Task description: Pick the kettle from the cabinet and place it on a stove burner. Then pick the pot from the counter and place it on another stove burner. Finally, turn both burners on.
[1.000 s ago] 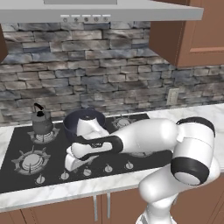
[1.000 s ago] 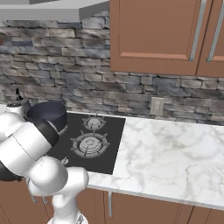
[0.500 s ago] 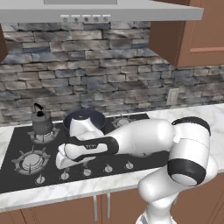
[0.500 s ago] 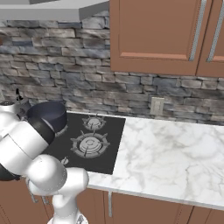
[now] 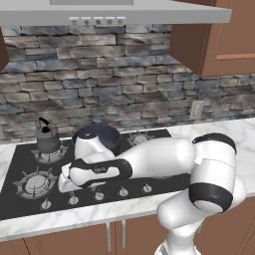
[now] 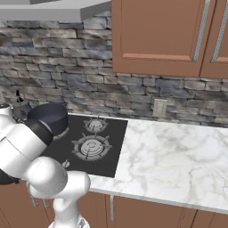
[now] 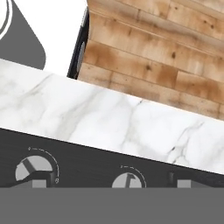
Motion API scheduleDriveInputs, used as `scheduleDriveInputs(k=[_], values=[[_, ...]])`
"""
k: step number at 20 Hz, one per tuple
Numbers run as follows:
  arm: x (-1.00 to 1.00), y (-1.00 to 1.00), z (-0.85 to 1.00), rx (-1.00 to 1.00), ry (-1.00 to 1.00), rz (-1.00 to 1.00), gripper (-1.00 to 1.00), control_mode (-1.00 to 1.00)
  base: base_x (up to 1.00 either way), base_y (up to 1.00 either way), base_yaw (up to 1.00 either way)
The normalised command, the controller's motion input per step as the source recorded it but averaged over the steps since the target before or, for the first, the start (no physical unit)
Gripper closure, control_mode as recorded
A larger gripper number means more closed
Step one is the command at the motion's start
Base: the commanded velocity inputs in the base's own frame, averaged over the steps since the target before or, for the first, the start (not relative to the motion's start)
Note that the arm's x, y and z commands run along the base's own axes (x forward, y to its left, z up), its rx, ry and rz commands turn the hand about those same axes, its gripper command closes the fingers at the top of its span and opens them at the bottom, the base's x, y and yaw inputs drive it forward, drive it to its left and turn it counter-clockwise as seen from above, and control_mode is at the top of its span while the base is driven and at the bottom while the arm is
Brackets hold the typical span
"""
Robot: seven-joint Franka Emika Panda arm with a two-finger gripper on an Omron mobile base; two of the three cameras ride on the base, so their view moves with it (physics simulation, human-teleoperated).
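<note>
Forearm covers the lower part of the pot (image 5: pixel 98 138) and the burner under it in the left base view; only rim and upper wall show. Right base view: the arm's shoulder hides the cooktop (image 6: pixel 107 149) left half, and the kettle (image 6: pixel 18 105) is a small sliver at the left edge. Hand view: two knobs (image 7: pixel 36 170) cut off at bottom, fingertips barely visible.

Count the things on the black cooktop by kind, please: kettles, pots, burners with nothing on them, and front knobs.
Kettle: 1
Pot: 1
Burners with nothing on them: 3
Front knobs: 5
Total: 10
</note>
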Motion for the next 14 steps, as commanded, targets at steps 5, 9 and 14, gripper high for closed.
scheduleDriveInputs(k=[5, 9, 14], values=[[0.04, 0.08, -0.04, 0.0, 0.0, -0.02, -1.0, -1.0, 0.0, 0.0, 0.0], [0.02, 0.12, -0.07, 0.0, 0.0, -0.03, -1.0, -1.0, 0.0, 0.0, 0.0], [0.08, 0.13, -0.14, -0.02, 0.0, -0.05, -1.0, -1.0, 0.0, 0.0, 0.0]])
